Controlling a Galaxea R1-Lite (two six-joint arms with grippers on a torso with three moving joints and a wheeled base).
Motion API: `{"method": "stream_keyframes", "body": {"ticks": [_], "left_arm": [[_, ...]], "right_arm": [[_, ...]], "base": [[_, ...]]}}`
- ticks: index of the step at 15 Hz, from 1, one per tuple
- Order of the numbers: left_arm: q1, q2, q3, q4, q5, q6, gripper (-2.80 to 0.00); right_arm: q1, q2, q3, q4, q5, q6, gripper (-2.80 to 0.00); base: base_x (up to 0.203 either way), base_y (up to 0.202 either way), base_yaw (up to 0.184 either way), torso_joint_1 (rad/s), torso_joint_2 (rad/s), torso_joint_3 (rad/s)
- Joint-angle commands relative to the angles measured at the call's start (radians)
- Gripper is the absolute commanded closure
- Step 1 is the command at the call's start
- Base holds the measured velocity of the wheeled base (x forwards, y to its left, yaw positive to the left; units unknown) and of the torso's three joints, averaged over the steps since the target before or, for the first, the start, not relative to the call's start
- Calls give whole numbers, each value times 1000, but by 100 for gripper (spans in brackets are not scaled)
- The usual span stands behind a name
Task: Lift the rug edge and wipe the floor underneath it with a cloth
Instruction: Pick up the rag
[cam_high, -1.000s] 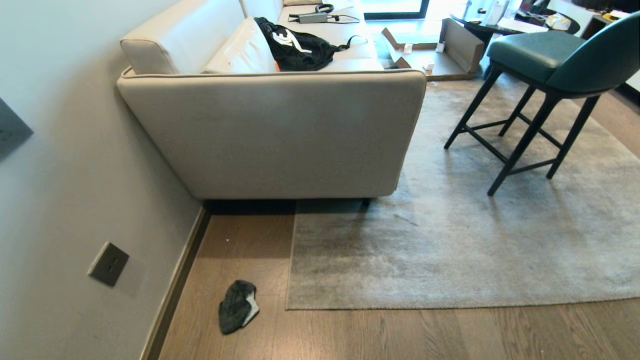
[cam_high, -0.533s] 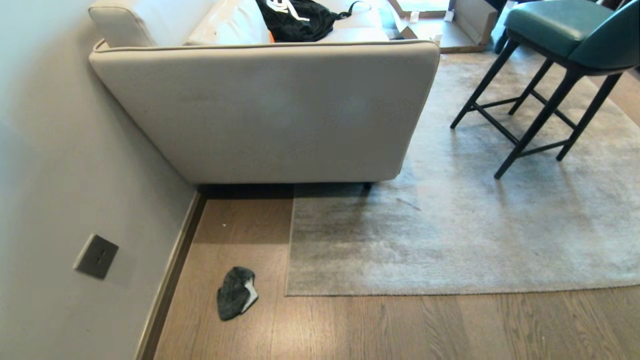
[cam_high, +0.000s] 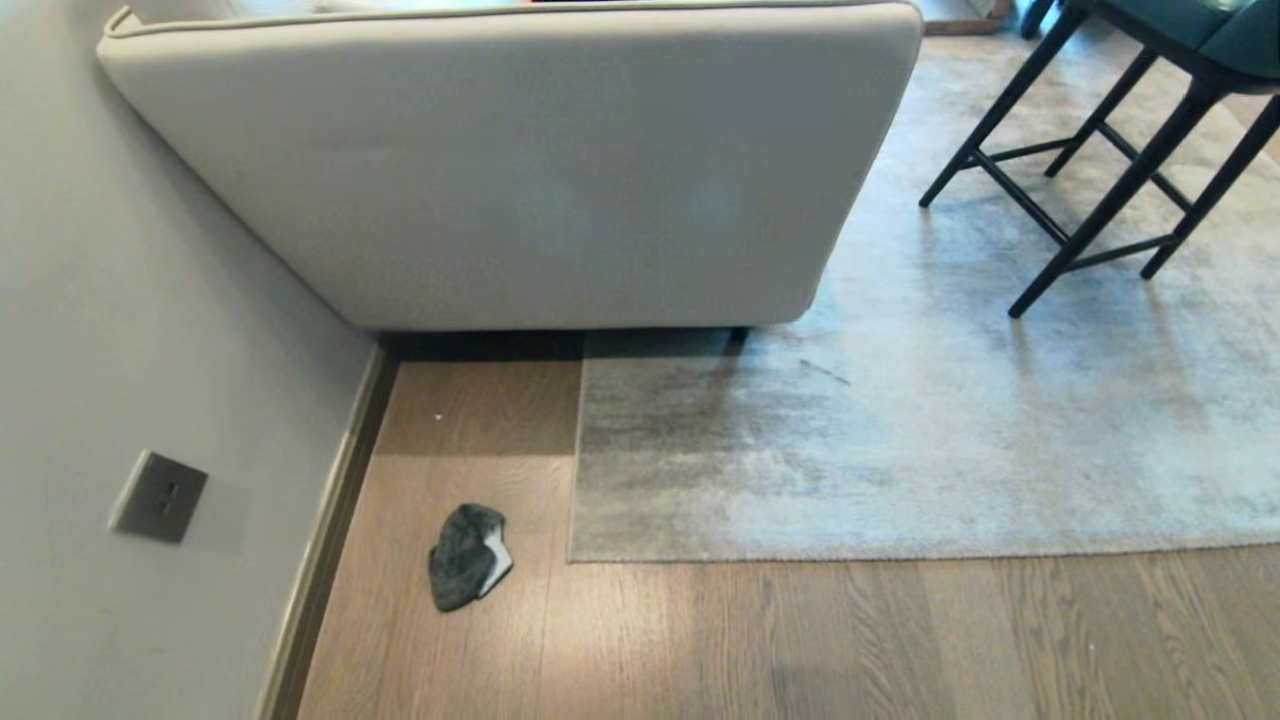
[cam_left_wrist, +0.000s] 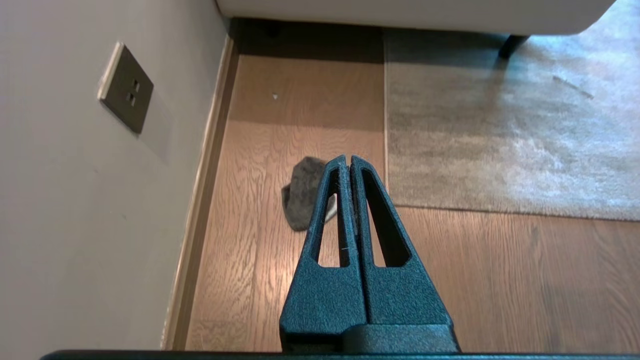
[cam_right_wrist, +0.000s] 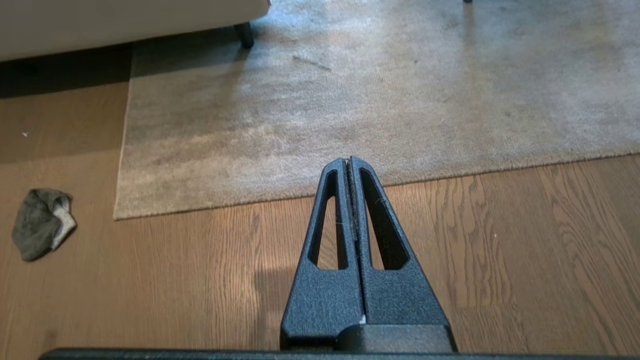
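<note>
The rug edge (cam_high: 800, 556) lies flat on the floor (cam_high: 800, 650), running straight from its near corner, which sits beside the cloth, out toward the right side of the head view. No part of the edge is raised, and no backing shows. The rug's side edge runs from that corner back under the sofa (cam_high: 540, 170), whose dark foot (cam_high: 738, 335) stands on the pile.

The cloth (cam_high: 465, 570) lies crumpled on bare planks, just beside the rug's near corner but apart from it, between the rug and the baseboard (cam_high: 330, 540). It is dark grey, with a white patch turned up on the side facing the rug. Nothing touches it.

The left gripper (cam_left_wrist: 346, 160) hangs above the floor with its fingers pressed together and nothing between them; in the left wrist view its tips overlap the cloth, yet it is clear of it. The right gripper (cam_right_wrist: 347, 161) is likewise closed and empty, and its tips line up with the rug's front edge in the right wrist view. Neither arm shows in the head view.

A wall socket plate (cam_high: 158, 496) is set in the grey wall (cam_high: 120, 350) to the left. A dark-legged chair (cam_high: 1110, 150) stands on the rug at the far right. A small white speck (cam_high: 438, 416) lies on the floor near the sofa.
</note>
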Motion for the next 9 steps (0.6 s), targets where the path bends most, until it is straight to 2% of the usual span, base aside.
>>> {"method": "stream_keyframes", "body": {"ticks": [1, 9], "left_arm": [[0, 0, 0, 0, 1, -1, 0], [-1, 0, 0, -1, 1, -1, 0]], "right_arm": [[0, 0, 0, -1, 0, 1, 0], [0, 0, 0, 0, 0, 1, 0]], "base": [[0, 0, 0, 7, 2, -194], [0, 0, 0, 0, 2, -201]]}}
